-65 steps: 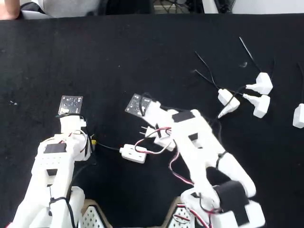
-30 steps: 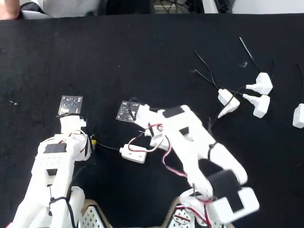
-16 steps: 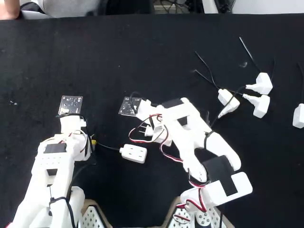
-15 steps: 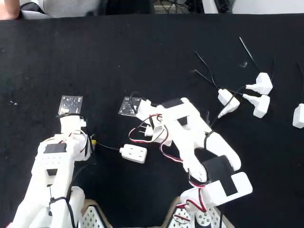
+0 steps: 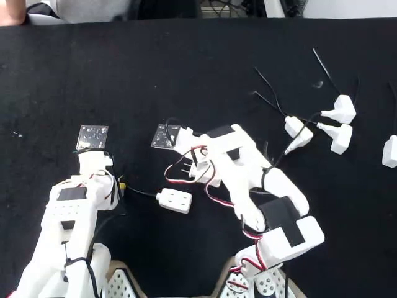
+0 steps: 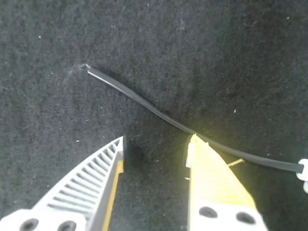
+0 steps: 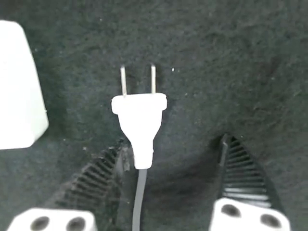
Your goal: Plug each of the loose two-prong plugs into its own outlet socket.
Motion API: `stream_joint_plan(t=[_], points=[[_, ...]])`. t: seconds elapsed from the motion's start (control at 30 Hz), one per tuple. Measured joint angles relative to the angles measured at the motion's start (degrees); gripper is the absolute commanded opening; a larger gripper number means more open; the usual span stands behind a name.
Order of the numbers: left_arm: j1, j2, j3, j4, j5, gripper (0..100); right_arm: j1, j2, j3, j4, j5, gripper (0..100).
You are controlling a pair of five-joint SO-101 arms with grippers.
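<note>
- The two-prong plug (image 7: 138,122) is pictured flat on the black cloth, prongs pointed away from the right gripper (image 7: 173,142), whose fingers are spread wide and hold nothing.
- Its cord end is set close against one finger, off centre.
- The outlet socket (image 7: 17,86) lies near the prongs, off to one side.
- The left gripper (image 6: 156,142) is parted over a black cord (image 6: 144,103).

Black table (image 5: 155,68); white socket (image 5: 174,200) near front edge w/ thin cord (image 6: 159,113); plug (image 7: 139,120) flat near it; plug cluster (image 5: 338,135) far right, well apart.
</note>
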Motion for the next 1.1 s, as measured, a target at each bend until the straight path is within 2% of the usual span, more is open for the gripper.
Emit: stream_joint_plan(t=[0.07,0.23,0.47,0.6,0.73,0.97,1.0,1.07,1.1], points=[[0.0,0.0,0.0,0.0,0.0,21,0.09,0.0,-0.7,-0.35,0.0,3.3],[0.0,0.0,0.0,0.0,0.0,21,2.29,-1.93,-1.41,1.85,-1.76,1.1],[0.0,0.0,0.0,0.0,0.0,21,3.25,-20.4,0.97,5.8,-7.12,1.1],[0.0,0.0,-0.18,0.79,0.0,21,0.44,-27.52,4.4,7.65,-9.14,1.1],[0.0,0.0,-7.74,10.73,0.26,21,0.18,-32.79,6.24,6.59,-16.09,1.1],[0.0,0.09,-32.09,31.91,0.62,20,-0.88,-41.32,18.11,-13.1,-29.89,1.1],[0.0,0.09,-34.81,33.41,0.97,16,-1.23,-42.2,19.87,-15.38,-31.74,1.1],[0.0,0.09,-38.42,35.16,3.96,2,-1.14,-44.04,22.77,-18.9,-35.43,1.1],[0.18,0.09,-39.65,35.69,6.07,3,-0.97,-44.92,24.09,-20.22,-37.1,1.1]])
